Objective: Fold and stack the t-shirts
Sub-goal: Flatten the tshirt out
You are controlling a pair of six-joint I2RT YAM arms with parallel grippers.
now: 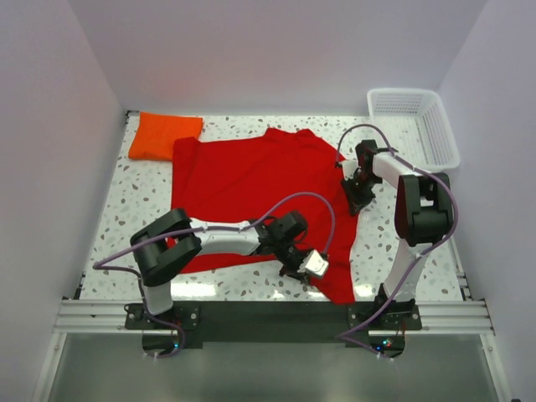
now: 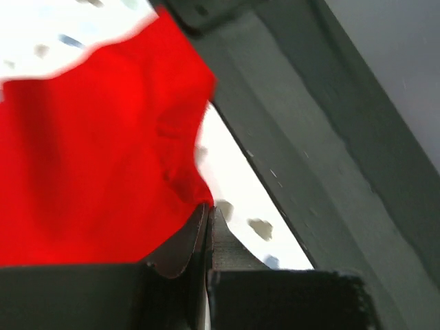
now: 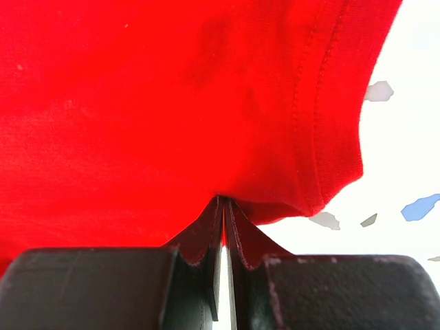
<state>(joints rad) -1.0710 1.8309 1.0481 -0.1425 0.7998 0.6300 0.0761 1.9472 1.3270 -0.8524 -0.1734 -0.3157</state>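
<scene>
Shirt [image 1: 243,184], red, flat; long axis far-left to near-right.

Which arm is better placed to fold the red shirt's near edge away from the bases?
Left, probably. The left pincer is shut on the near edge of the red t-shirt by the rail; the right pincer pinches a stitched hem farther back.

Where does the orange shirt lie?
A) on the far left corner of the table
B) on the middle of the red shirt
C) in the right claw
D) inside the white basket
A: in the top view the orange shirt lies flat on the far left corner of the table, across from the white basket at the far right.
</scene>
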